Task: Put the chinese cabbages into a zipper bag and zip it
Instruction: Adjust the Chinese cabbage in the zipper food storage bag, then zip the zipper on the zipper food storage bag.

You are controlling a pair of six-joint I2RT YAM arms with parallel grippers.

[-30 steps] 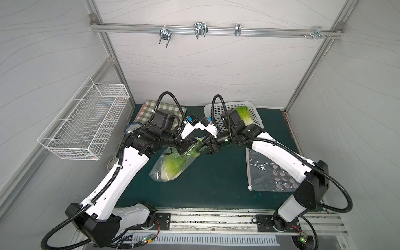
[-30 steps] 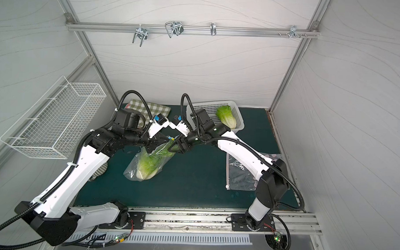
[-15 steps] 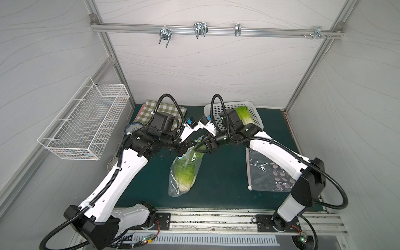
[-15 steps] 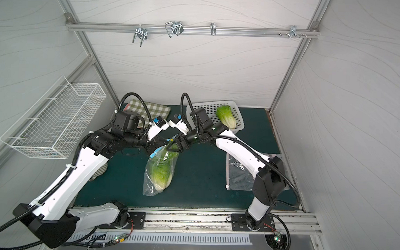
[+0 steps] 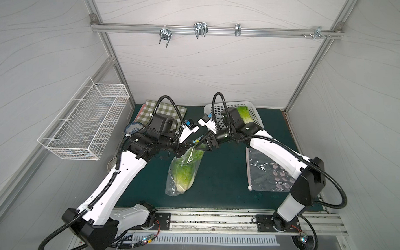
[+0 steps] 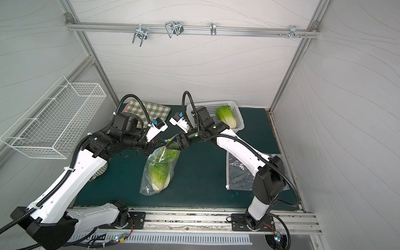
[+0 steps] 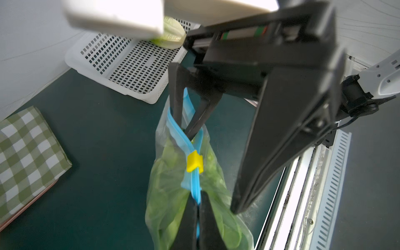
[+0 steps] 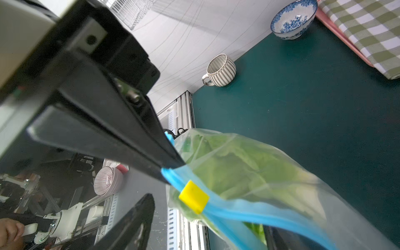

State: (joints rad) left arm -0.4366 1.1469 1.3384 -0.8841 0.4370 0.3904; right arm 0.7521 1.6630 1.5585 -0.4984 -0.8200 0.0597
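Note:
A clear zipper bag (image 5: 181, 175) (image 6: 157, 174) holding chinese cabbages (image 5: 186, 173) hangs over the green mat between my two grippers, its bottom hanging free above the mat. My left gripper (image 5: 190, 147) (image 7: 198, 202) is shut on the bag's blue zip strip (image 7: 195, 188). My right gripper (image 5: 201, 145) (image 8: 211, 213) is open, and the strip passes between its jaws beside the yellow slider (image 8: 193, 200) (image 7: 194, 162). Another chinese cabbage (image 5: 245, 113) (image 6: 225, 116) lies in the white basket (image 5: 256, 116).
A second, flat zipper bag (image 5: 263, 176) lies on the mat under the right arm. A checked cloth (image 5: 170, 108) and a blue-patterned bowl (image 5: 133, 129) sit at the back left. A striped mug (image 8: 220, 70) stands by the left wall, where a wire basket (image 5: 84, 123) is mounted.
The bag has swung from lying slanted to the left into hanging straight down between the grippers. My right gripper has opened wider. The left gripper has kept its hold.

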